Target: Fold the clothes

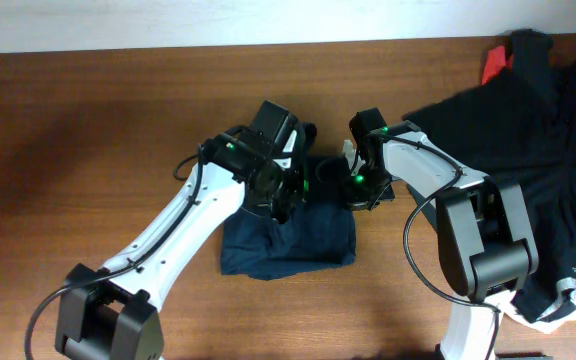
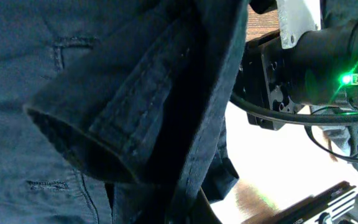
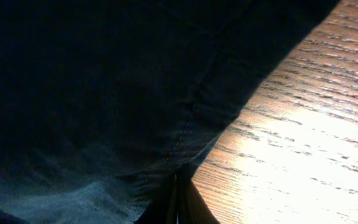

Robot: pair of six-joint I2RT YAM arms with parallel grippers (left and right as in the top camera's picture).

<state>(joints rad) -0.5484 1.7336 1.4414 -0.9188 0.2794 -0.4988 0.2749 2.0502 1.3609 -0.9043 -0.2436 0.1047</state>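
Navy shorts (image 1: pixel 290 240) lie bunched at the desk's (image 1: pixel 88 120) centre. Their 12 o'clock edge should be lifted evenly and kept taut. It is pinched by the clenched right gripper (image 1: pixel 358 190); the left gripper (image 1: pixel 286 190) is shut on it too. Both arms are bent low, converging. Other garments (image 1: pixel 528 140) are piled at 3 o'clock.

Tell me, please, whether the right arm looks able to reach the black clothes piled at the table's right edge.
Probably yes: the black clothes lie right beside its base, nothing between. But the right gripper is down on the navy shorts.
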